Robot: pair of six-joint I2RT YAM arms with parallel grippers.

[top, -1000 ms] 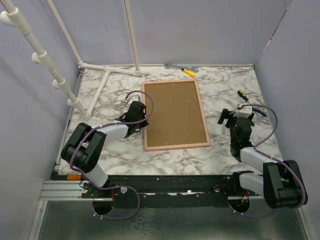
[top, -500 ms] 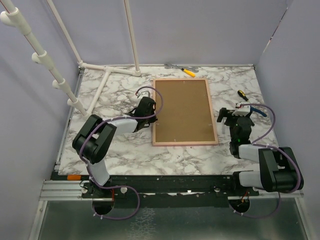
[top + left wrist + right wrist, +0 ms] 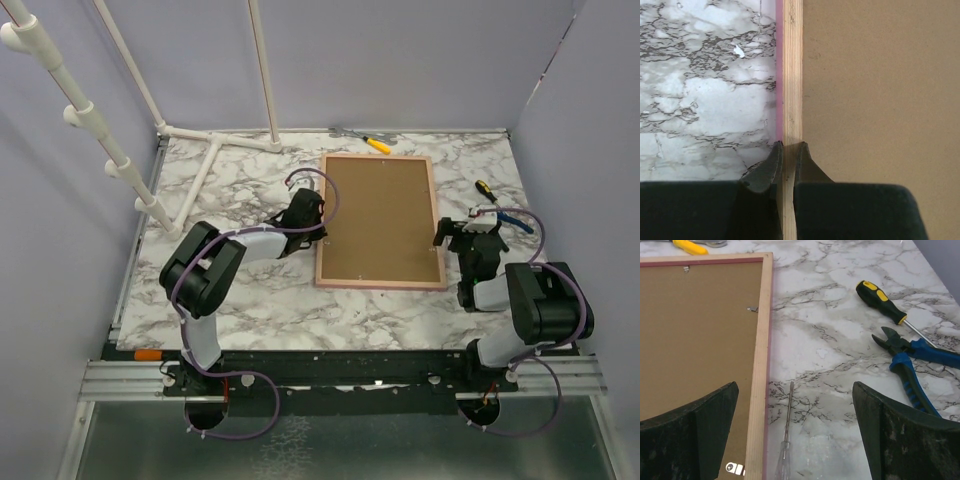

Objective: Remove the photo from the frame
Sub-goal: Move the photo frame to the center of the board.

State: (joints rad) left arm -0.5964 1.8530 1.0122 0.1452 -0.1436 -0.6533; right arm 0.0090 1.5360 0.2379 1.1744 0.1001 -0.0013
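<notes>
Blk/yel screwdriver (image 3: 881, 301), blue pliers (image 3: 902, 365), thin clear screwdriver (image 3: 789, 425), marble table (image 3: 830, 340)

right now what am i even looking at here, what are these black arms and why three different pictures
These are two robot arms bolted to a marble-patterned table. One picture looks down from above; the other two come from a camera on each wrist, showing its own fingers. The frame lies face down, brown back up, so the photo is hidden. The left gripper is pinched shut on the frame's left rim. The right gripper is open and empty. Near it lie a black-and-yellow screwdriver, blue-handled cutters and a thin screwdriver.
</notes>
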